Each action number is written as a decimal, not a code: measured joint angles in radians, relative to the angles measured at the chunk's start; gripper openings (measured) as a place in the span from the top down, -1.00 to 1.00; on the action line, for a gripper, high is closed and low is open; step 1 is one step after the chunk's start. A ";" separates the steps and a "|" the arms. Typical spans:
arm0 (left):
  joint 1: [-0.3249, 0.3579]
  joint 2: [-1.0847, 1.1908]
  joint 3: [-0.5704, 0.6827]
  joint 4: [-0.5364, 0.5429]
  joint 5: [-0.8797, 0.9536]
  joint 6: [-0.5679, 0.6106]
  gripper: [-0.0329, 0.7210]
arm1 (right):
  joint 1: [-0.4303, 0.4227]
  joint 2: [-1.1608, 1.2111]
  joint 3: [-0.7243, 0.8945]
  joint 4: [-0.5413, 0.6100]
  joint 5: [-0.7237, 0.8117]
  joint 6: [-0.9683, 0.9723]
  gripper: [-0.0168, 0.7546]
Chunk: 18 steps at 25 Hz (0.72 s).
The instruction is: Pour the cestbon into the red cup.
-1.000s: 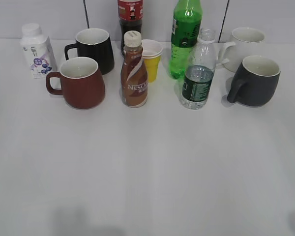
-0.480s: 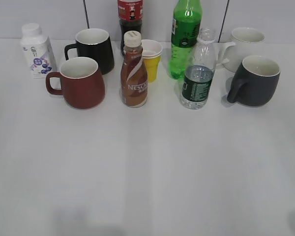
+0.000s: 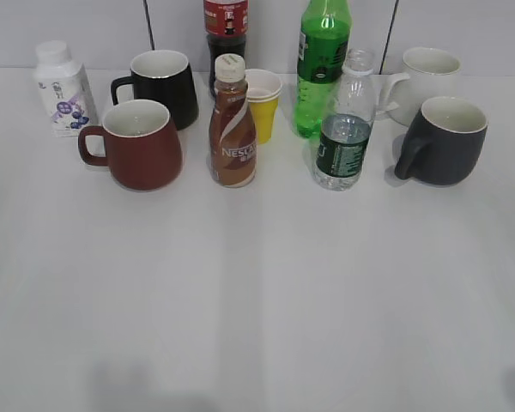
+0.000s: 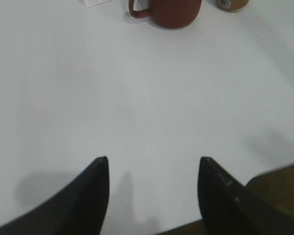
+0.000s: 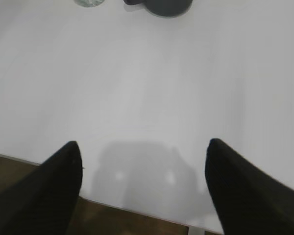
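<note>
Since a second ago only the exterior view has shifted a touch; nothing on the table (image 3: 257, 300) has moved, and the left gripper (image 4: 152, 169) and right gripper (image 5: 143, 152) hang wide apart and empty over its near edge. The uncapped cestbon (image 3: 344, 129), water low in it, stands right of centre just before the green soda bottle (image 3: 323, 64), well apart from the red cup (image 3: 137, 144), whose white inside looks empty. The capped Nescafe bottle (image 3: 233, 129) stands between them, so a low carry could knock it, and an early tilt would spill.
</note>
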 joint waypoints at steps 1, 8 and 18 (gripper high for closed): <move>0.000 0.000 0.000 -0.001 0.000 0.000 -0.24 | -0.019 0.000 0.000 0.000 0.000 0.000 -0.57; 0.146 -0.029 0.000 -0.001 0.000 0.000 -0.24 | -0.177 -0.024 0.000 0.001 -0.001 0.000 -0.57; 0.276 -0.185 0.001 -0.001 0.000 0.000 -0.24 | -0.202 -0.137 0.001 0.001 -0.001 0.000 -0.57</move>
